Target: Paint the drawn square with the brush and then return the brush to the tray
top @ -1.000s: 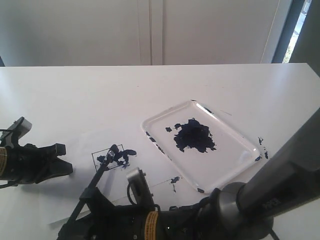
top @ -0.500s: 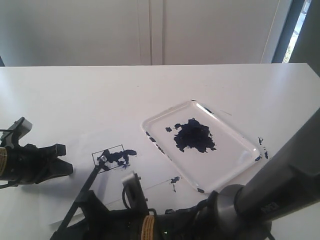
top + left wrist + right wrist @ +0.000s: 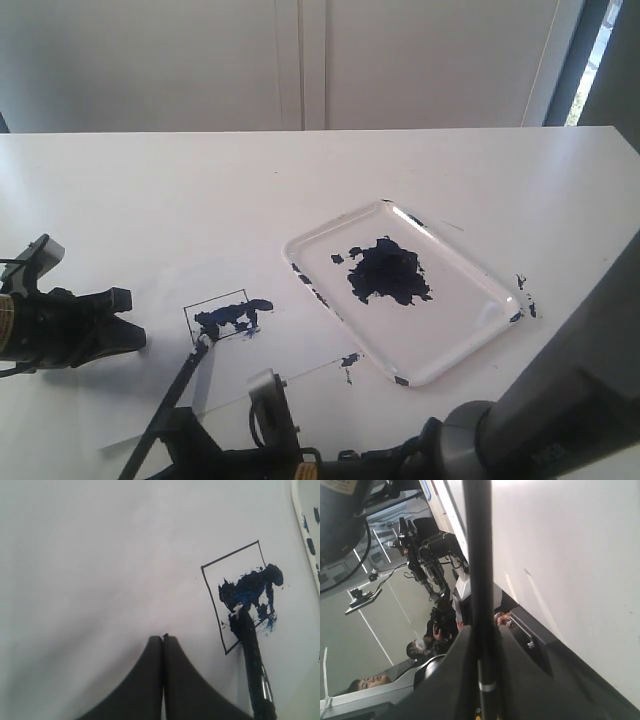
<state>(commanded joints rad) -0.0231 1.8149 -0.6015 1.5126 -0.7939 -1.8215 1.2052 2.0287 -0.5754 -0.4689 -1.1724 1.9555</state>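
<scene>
The drawn square [image 3: 222, 315] is a thin black outline on white paper, with dark blue smears inside and over one side; the left wrist view shows it too [image 3: 220, 575]. The brush [image 3: 170, 395] slants up from the bottom edge. Its stained tip [image 3: 241, 614] rests on the smear by the square's near corner. My right gripper [image 3: 482, 630] is shut on the brush's black handle [image 3: 479, 555], low at the front [image 3: 185, 440]. My left gripper [image 3: 163, 637] is shut and empty, left of the square [image 3: 128, 325]. The clear tray [image 3: 455, 335] lies to the right.
A dark blue paint blob [image 3: 388, 270] sits at the tray's middle, with specks along the rim and on the table beside it [image 3: 348, 360]. The paper sheet [image 3: 270, 360] extends toward the front edge. A white wall stands behind the table.
The brush tip has been drawn back across the square toward the front left, leaving more blue paint. My right gripper has moved toward the front in the exterior view. The left arm has not moved.
</scene>
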